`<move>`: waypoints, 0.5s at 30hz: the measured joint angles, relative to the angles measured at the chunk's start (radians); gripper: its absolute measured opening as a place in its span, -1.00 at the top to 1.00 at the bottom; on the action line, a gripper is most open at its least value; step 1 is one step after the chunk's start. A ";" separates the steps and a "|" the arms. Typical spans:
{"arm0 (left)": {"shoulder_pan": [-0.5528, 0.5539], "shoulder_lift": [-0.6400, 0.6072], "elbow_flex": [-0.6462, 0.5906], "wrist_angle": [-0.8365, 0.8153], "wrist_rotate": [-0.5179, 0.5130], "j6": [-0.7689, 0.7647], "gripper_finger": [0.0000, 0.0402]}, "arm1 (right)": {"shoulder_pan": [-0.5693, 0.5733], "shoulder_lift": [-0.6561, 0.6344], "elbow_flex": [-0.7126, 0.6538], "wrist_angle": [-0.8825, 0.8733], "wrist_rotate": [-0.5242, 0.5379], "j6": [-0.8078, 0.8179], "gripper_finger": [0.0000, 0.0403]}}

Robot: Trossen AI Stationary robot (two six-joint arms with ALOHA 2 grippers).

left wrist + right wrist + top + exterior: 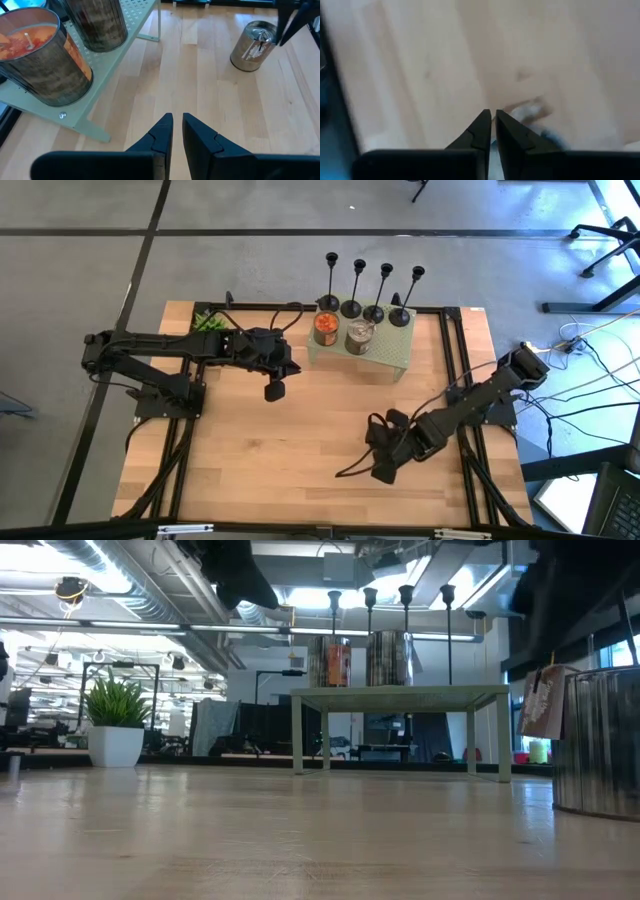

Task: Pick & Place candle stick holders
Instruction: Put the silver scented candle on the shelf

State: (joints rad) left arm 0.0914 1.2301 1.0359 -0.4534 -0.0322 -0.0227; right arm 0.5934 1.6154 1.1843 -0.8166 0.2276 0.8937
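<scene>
Four slim black candlestick holders (365, 290) are standing upright along the pale green shelf's (385, 360) far edge in the high view; the left gripper (275, 389) is hovering nearer. Wrist views are showing both it and the right gripper (383, 472) nearly closed, the left one empty.

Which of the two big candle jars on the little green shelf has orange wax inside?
The glass candle jar at the left end, beside the brown jar.

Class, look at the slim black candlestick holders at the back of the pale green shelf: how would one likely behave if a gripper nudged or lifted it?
Each slim black candlestick holder is tall with a thin stem over a small round base, so it probably tips easily. It looks rigid, likely metal. Standing close together on the pale green shelf, a toppled one may hit its neighbours.
</scene>
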 joint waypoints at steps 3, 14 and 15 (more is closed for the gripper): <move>0.000 0.000 0.000 0.000 0.000 0.001 0.82 | -0.008 0.000 0.000 -0.002 0.055 -0.001 0.85; 0.000 0.000 0.000 0.001 0.000 0.077 0.82 | -0.101 0.000 0.000 -0.014 -0.159 -0.069 0.85; 0.000 0.000 0.000 0.001 0.000 0.083 0.82 | -0.106 0.000 0.000 -0.012 -0.157 -0.071 0.85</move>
State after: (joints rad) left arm 0.0914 1.2301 1.0363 -0.4526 -0.0326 0.0604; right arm 0.4874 1.6154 1.1843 -0.8291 0.0702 0.8228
